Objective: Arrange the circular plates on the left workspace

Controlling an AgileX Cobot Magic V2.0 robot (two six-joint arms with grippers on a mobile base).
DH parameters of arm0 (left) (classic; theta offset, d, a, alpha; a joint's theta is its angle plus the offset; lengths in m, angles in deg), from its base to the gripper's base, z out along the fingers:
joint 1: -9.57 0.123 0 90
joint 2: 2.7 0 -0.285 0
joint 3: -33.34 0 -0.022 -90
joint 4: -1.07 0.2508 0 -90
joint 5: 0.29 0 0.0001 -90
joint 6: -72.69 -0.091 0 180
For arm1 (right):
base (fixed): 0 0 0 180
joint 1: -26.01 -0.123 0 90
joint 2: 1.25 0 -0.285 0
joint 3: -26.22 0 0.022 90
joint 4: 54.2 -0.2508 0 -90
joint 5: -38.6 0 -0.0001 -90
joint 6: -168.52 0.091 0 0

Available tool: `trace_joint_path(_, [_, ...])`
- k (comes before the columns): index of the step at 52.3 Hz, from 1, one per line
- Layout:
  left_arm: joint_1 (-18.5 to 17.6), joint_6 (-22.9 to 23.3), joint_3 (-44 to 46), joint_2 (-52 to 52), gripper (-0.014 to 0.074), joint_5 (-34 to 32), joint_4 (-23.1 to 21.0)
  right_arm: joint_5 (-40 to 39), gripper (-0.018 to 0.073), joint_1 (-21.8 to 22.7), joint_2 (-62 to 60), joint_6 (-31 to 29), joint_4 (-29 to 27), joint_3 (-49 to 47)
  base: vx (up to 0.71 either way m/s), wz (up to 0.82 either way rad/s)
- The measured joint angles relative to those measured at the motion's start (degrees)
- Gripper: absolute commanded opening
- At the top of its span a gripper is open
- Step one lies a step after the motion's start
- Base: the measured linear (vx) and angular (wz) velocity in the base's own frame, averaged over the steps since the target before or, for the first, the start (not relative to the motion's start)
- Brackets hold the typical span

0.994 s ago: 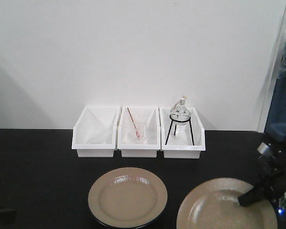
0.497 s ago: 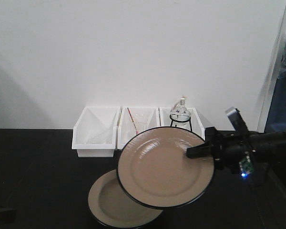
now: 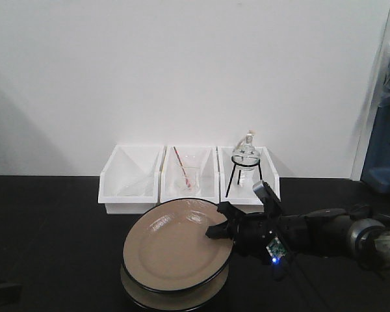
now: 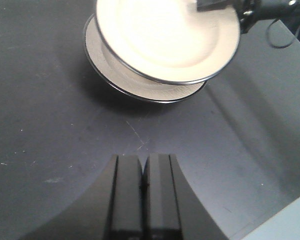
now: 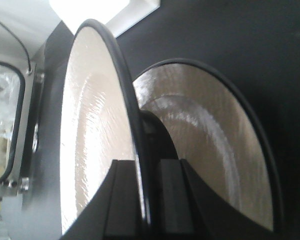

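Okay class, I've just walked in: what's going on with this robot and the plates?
The right gripper holds the upper plate by its rim, jaws shut on it, tilted over the lower plate, which lies on the black countertop. It is not yet set down. The left gripper hangs apart, jaws shut and empty.

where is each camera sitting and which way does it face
Front-facing: near side of the countertop, facing the white bins and wall; right arm shows.
Left wrist: above the countertop, looking down past the shut left end effector.
Right wrist: looking along the right end effector gripping the held plate by its rim.
Shared: all show the held plate over the lower plate.
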Motion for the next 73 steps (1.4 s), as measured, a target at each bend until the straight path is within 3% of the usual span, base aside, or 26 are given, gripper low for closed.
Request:
trace_joint_path(15, [0.0, 0.0, 0.0, 0.0, 0.0, 0.0, 0.0, -1.7, 0.0029, -0.3, 3.2, -1.7, -2.8, 0.0, 0.0, 0.0])
trace_joint_path(26, [0.0, 0.0, 0.0, 0.0, 0.0, 0.0, 0.0, -1.1, 0.0287, -0.3, 3.3, -5.3, -3.7, 0.0, 0.0, 0.0])
trace_joint_path(32, [0.0, 0.0, 0.0, 0.0, 0.0, 0.0, 0.0, -0.1, 0.0442, -0.3, 3.3, -10.5, -3.2, 0.0, 0.0, 0.0])
trace_joint_path(37, [0.0, 0.0, 0.0, 0.0, 0.0, 0.0, 0.0, 0.3, 0.0496, -0.3, 3.3, -15.6, -0.4, 0.0, 0.0, 0.0])
trace_joint_path(52, [0.0, 0.0, 0.0, 0.0, 0.0, 0.1, 0.0, -2.4, 0.0481, -0.3, -0.6, -30.3, 9.7, -0.1, 0.0, 0.0])
trace_joint_path(67, [0.0, 0.1, 0.0, 0.0, 0.0, 0.1, 0.0, -8.8, 0.0472, -0.3, -4.8, -32.7, 23.5, -0.1, 0.0, 0.0])
trace_joint_path(73, [0.0, 0.1, 0.0, 0.0, 0.0, 0.1, 0.0, -9.3, 0.0391, -0.3, -5.4, -32.4, 27.7, -0.1, 0.0, 0.0])
